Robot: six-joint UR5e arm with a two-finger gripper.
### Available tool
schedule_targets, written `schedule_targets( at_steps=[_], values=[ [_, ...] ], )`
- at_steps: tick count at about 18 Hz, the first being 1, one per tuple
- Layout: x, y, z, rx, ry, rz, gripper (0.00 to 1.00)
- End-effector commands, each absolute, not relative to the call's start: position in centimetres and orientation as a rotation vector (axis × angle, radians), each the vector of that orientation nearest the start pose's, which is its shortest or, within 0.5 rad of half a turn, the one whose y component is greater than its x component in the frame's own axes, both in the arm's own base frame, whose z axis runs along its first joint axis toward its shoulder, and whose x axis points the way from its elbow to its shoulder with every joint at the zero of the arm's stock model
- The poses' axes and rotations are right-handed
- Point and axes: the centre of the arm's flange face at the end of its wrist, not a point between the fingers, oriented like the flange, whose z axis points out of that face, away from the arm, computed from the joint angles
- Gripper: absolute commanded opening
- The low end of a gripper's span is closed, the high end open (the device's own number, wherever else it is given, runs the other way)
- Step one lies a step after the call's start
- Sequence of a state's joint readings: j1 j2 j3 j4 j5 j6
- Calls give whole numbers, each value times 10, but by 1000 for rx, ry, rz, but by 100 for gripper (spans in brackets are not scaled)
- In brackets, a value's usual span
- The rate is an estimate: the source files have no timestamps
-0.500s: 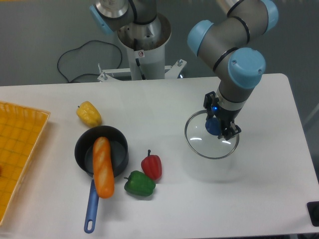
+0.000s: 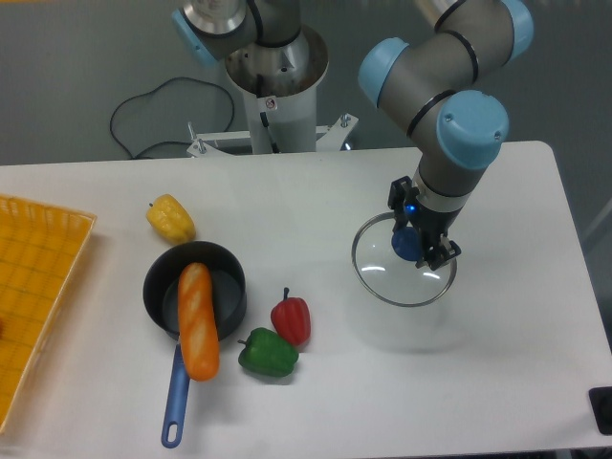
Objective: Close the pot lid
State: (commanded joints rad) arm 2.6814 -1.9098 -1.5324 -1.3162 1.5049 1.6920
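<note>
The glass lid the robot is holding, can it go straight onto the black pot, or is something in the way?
Something is in the way. A long orange bread loaf lies across the small black pot with the blue handle, one end sticking out over its rim. The round glass lid with the blue knob, held by the hand, probably could not sit flat there.

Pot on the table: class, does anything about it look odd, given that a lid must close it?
Yes. A bread loaf lies in the pot, one end sticking out over the rim above the handle, so the lid, held by the hand, likely could not sit flat.
</note>
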Motion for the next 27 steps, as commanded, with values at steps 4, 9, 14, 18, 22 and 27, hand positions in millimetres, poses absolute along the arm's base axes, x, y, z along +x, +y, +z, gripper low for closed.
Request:
schedule_targets(
  at_steps=[4, 9, 14, 18, 22, 27],
  values=[
    [-485, 398, 343, -2955, 859, -87, 60],
    [-480, 404, 346, -2958, 843, -78, 60],
    [-460, 430, 350, -2976, 769, -39, 60],
    [-444, 447, 350, -2992, 699, -34, 60],
    [-426, 464, 355, -2998, 645, -19, 60],
    [-397, 471, 353, -3004, 588, 1, 60]
  ],
)
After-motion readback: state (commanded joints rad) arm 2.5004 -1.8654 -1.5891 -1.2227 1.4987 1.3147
